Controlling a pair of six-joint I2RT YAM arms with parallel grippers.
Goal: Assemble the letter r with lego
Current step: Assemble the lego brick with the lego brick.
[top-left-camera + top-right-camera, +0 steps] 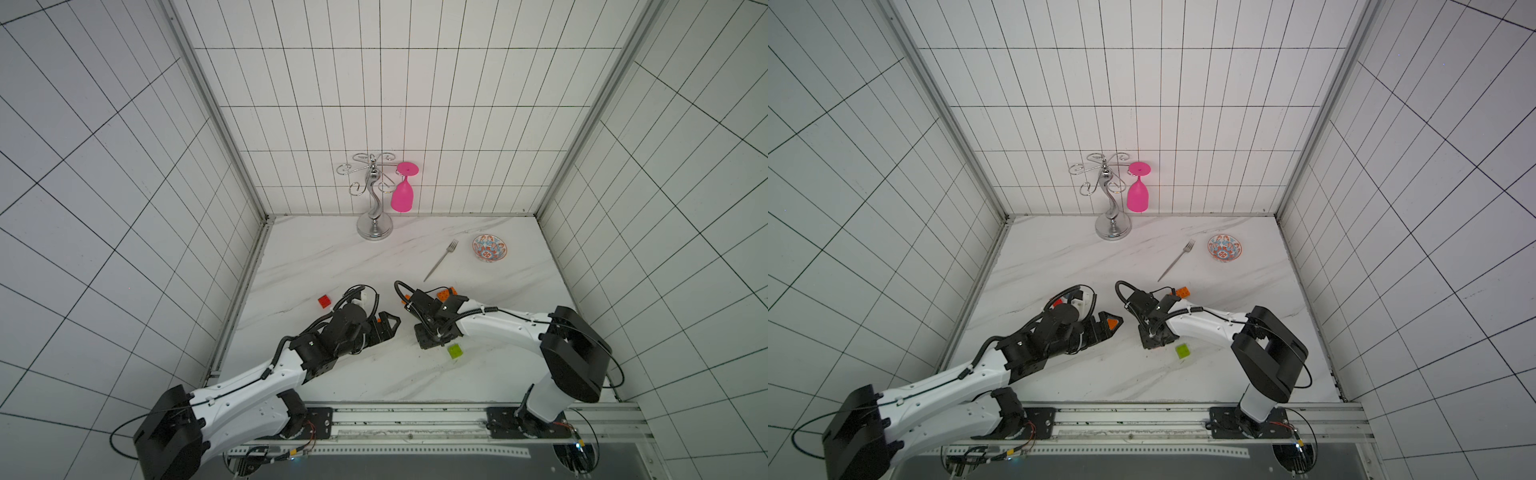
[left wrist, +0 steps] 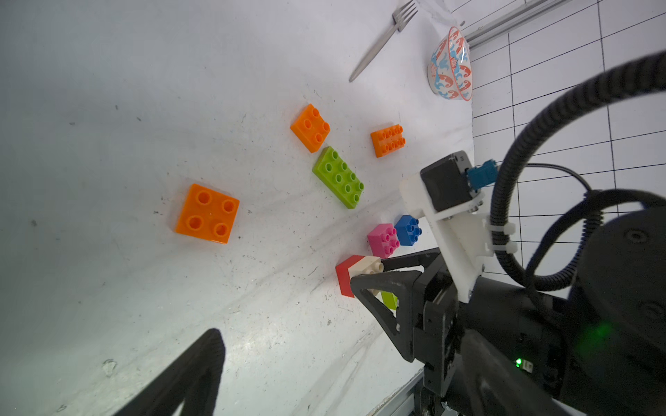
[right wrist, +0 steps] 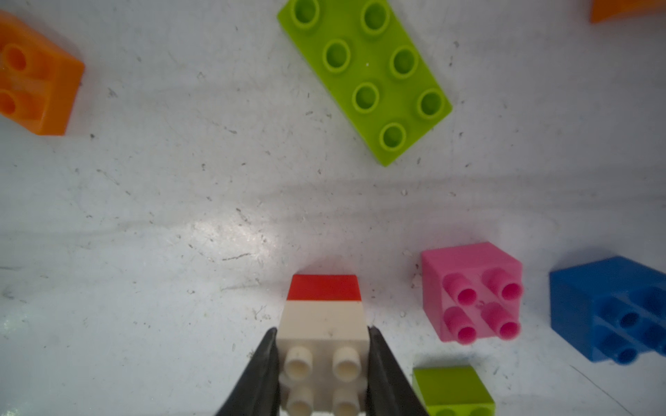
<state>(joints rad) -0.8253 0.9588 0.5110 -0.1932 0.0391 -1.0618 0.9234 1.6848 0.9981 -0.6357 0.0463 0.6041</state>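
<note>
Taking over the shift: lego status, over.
Left end effector open, empty. Right end effector shut on cream brick atop red brick. Pink brick, lime square brick close beside.

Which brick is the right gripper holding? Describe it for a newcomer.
On the marble table, find the right gripper. It is shut on a cream brick joined to a red brick; no other brick in view is cream.
</note>
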